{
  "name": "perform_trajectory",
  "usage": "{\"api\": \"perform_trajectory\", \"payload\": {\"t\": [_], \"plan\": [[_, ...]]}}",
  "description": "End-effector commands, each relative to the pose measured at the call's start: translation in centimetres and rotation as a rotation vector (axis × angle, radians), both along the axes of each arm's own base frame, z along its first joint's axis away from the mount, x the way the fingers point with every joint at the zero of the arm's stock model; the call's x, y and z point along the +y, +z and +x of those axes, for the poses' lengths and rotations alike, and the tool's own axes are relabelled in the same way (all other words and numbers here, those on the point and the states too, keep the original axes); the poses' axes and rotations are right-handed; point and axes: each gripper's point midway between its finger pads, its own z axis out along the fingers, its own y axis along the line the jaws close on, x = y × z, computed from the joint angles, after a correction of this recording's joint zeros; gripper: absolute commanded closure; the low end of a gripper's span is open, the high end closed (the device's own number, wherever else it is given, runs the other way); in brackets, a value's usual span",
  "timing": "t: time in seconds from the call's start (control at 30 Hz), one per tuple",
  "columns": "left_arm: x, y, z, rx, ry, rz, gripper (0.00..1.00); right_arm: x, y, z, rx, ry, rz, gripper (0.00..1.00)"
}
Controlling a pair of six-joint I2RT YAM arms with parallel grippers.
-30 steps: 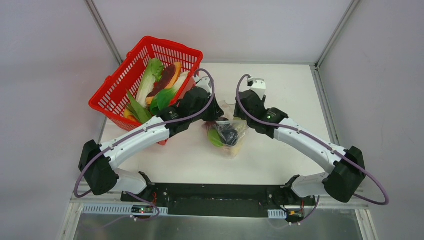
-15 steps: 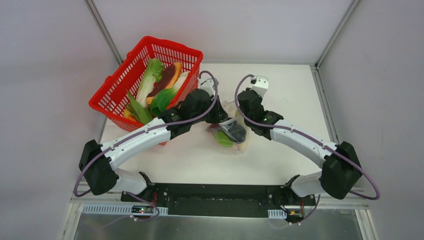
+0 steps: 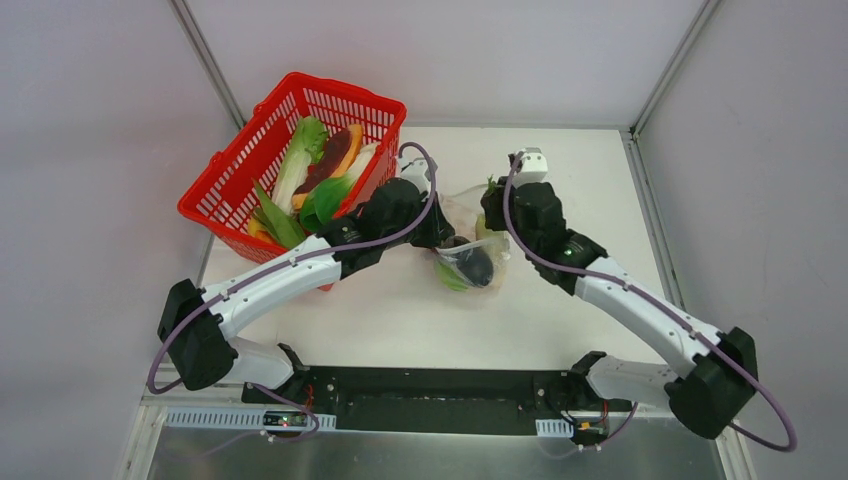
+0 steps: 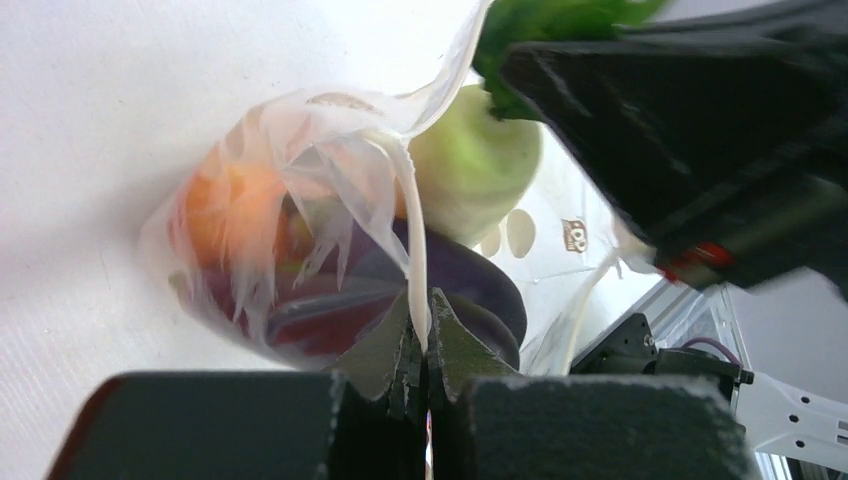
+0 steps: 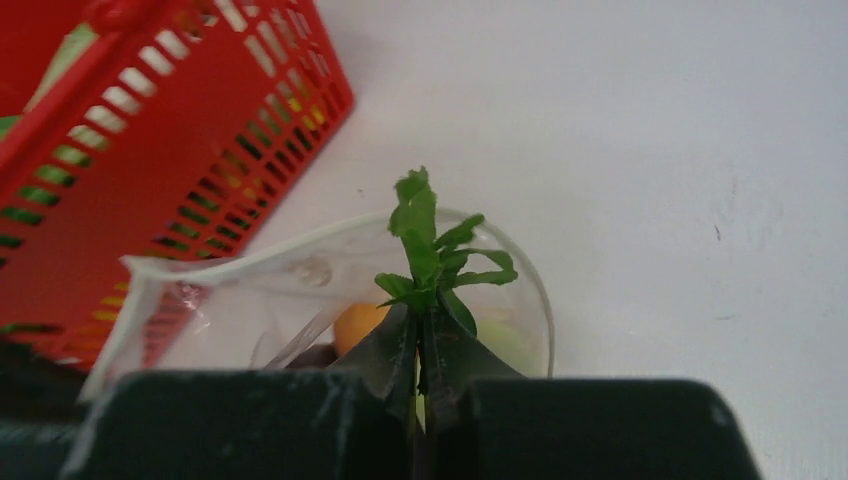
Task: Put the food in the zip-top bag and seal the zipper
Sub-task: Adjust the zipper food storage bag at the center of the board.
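With a small round orange fruit (image 4: 225, 195) and dark purple eggplant (image 4: 470, 280) bagged, the clear crinkly plastic bag (image 4: 300, 140) is clamped by the left gripper (image 4: 420, 345), a pale white radish (image 4: 480, 165) by the right gripper (image 5: 425, 360), its zipper (image 4: 412, 240) unsealed.

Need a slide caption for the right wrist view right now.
Right gripper pinches leafy greens at the open zip-top bag, red basket at left.

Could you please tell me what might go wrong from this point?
The right tool grips the radish only by its leafy top, so it might slip or tear free. The left tool pinches just a thin edge of the zip-top bag; the mouth may collapse. Leaves poking past the rim could jam the zipper.
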Motion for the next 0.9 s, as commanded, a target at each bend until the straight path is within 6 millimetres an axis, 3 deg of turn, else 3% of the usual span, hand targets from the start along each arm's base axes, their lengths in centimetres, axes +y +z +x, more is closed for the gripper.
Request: {"api": "perform_trajectory", "payload": {"t": [0.0,0.33,0.37,0.63,0.77,0.87], "plan": [[-0.8,2.1,0.5,-0.060,-0.008,-0.031,1.00,2.0,3.9,-3.7,-0.094,0.284,0.013,1.00],[-1.2,4.2,1.0,-0.100,-0.015,-0.053,1.00,2.9,-1.5,-7.6,0.111,0.553,-0.176,1.00],[-1.2,4.8,0.9,-0.112,-0.021,-0.064,1.00,2.8,-2.6,-7.3,0.153,0.549,-0.216,1.00],[-1.0,5.3,0.5,-0.142,-0.036,-0.085,1.00,4.2,-5.9,-5.2,0.251,0.524,-0.296,0.98],[-0.9,5.4,0.5,-0.158,-0.043,-0.078,1.00,2.1,-8.1,-2.5,0.307,0.348,-0.420,0.99],[-0.8,5.5,0.5,-0.172,-0.044,-0.085,1.00,2.8,-9.5,-3.7,0.370,0.431,-0.442,0.98]]}}
